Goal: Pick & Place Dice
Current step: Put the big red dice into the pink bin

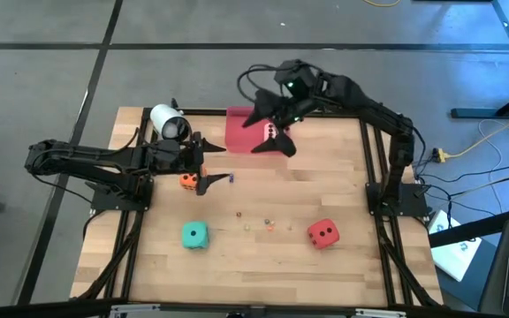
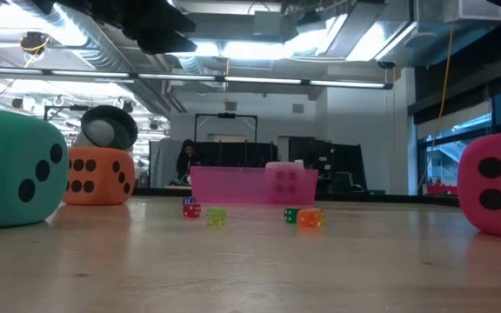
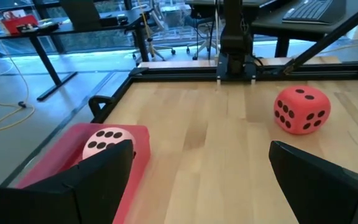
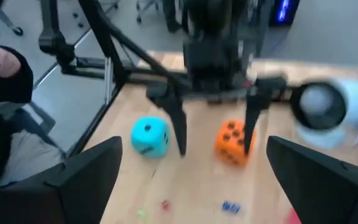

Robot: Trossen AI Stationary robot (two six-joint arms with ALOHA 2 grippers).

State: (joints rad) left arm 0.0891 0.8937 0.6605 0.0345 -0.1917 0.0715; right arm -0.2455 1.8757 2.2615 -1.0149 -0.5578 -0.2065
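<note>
The orange die [image 1: 187,181] rests on the table at centre left, with my left gripper [image 1: 205,168] open in the air just beside and above it. The teal die [image 1: 194,235] and the red die [image 1: 322,233] sit near the front edge. The pale pink die [image 3: 107,142] lies in the pink tray [image 1: 237,129] at the far side. My right gripper [image 1: 269,134] hangs open above that tray, holding nothing. The right wrist view looks down on the teal die [image 4: 149,137], the orange die [image 4: 233,142] and the left arm's fingers.
Several tiny coloured dice [image 1: 268,223] lie scattered between the teal and red dice. A white round device [image 1: 168,122] stands at the far left corner. Black frame rails [image 1: 374,168] run along the table's sides. A person's dark sleeve [image 4: 2,71] shows beyond the table's edge.
</note>
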